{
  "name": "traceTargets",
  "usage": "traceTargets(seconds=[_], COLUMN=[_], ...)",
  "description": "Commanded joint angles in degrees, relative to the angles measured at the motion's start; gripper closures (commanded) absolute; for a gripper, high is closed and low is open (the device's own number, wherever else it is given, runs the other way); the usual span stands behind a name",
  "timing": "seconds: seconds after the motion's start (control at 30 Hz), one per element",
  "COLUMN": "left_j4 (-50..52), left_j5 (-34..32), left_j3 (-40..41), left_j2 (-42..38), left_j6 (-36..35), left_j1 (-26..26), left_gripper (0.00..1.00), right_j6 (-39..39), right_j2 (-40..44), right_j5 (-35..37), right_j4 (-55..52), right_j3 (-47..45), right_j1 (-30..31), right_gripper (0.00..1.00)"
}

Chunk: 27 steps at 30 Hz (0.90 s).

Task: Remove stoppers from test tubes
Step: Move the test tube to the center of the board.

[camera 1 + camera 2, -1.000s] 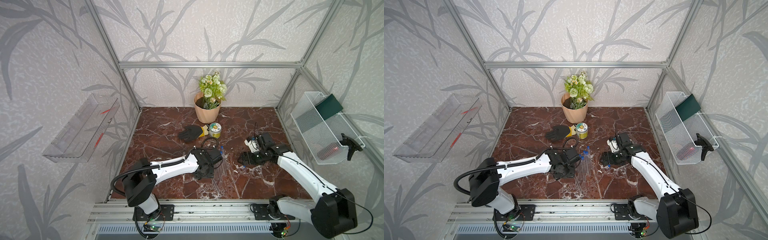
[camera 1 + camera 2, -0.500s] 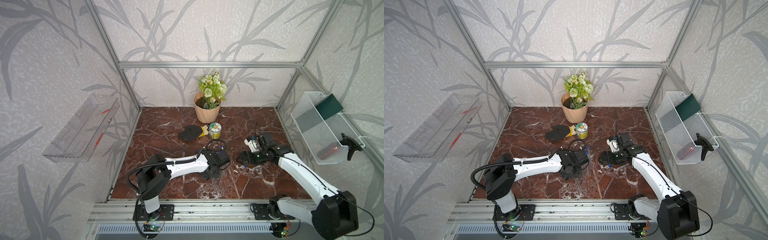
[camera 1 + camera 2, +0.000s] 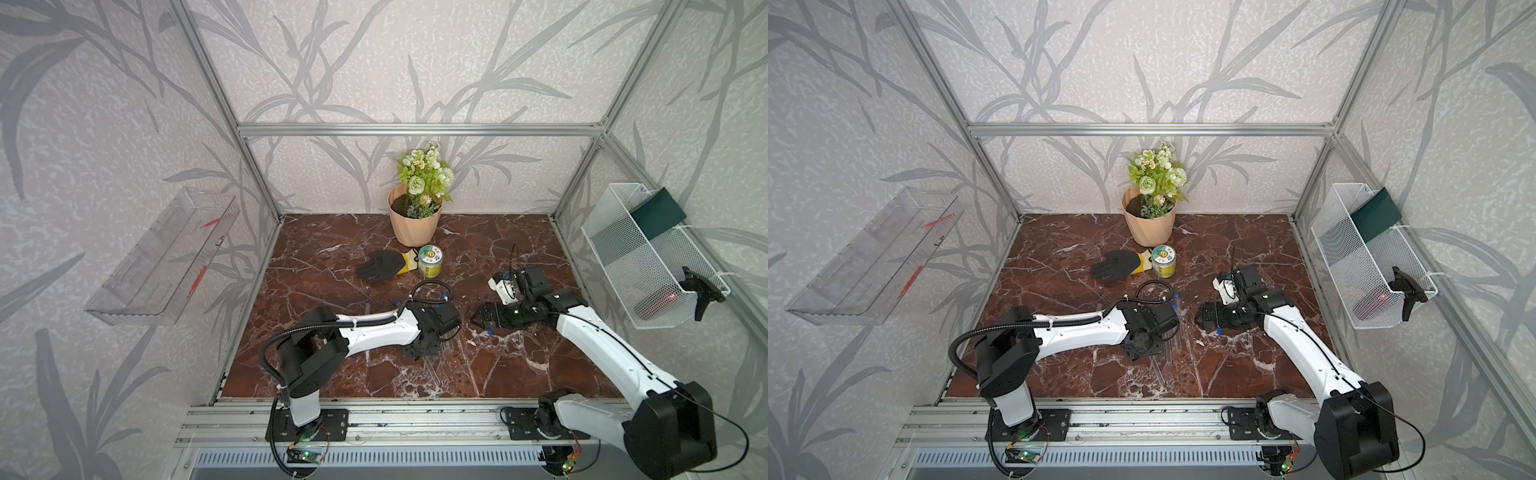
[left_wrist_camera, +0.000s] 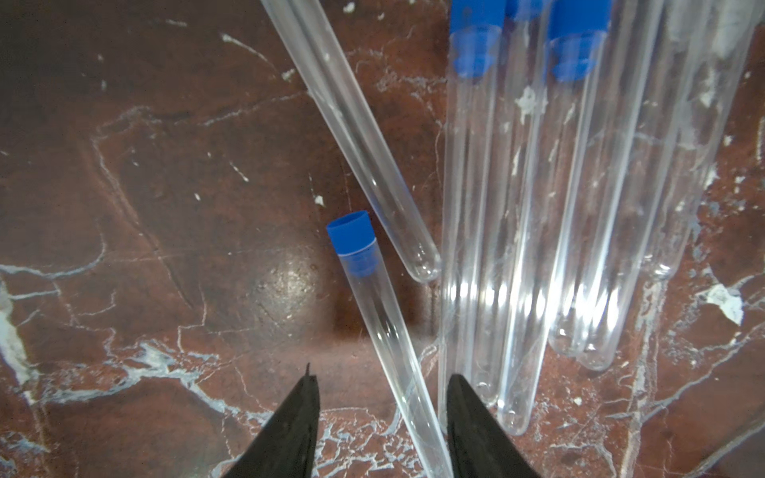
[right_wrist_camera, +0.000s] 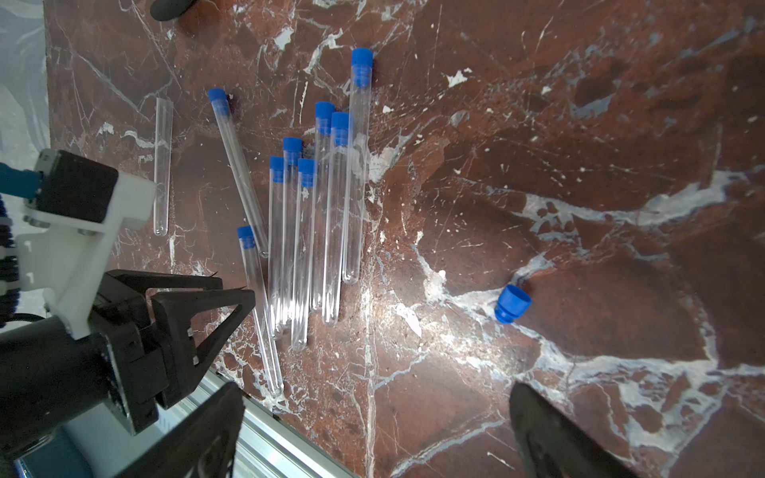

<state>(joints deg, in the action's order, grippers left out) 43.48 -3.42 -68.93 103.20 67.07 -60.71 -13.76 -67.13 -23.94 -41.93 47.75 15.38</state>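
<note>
Mostly, test tubes [image 5: 334,223] hold blue stoppers [image 5: 340,124]; one loose stopper [image 5: 511,304] lies apart

The left gripper [image 3: 424,355] points down at the dark red marble surface [image 3: 332,249], its tips over a few faint clear test tubes [image 3: 434,370]. Its jaws stand about half open. Off to its right, the right gripper [image 3: 477,321] faces it with jaws spread, and a blue stopper [image 3: 490,331] lies close beside it. Beyond both grippers lie a black glove [image 3: 379,266] and a small jar [image 3: 430,261].
</note>
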Motion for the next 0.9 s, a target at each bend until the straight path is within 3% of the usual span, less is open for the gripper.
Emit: traceTargets(seconds=[0.0, 0.53, 0.87], left_j4=[1.6, 2.1, 2.1], left_j5=[-2.2, -1.5, 0.1], left_j3=[-1.3, -1.9, -1.9], left_j2=[1.2, 4.2, 5.2], left_j6=[1.3, 0.6, -1.3], left_j1=[0.4, 1.2, 1.0], left_gripper=[0.49, 0.52, 0.59], right_j6=[-0.1, 0.2, 0.2], right_j2=[0.9, 0.4, 0.4], right_j5=[-0.1, 0.0, 0.0], right_j4=[-0.1, -0.3, -0.1], right_j3=[-0.2, 0.0, -0.2], right_j1=[-0.1, -0.9, -2.1], right_gripper=[0.01, 0.01, 0.01])
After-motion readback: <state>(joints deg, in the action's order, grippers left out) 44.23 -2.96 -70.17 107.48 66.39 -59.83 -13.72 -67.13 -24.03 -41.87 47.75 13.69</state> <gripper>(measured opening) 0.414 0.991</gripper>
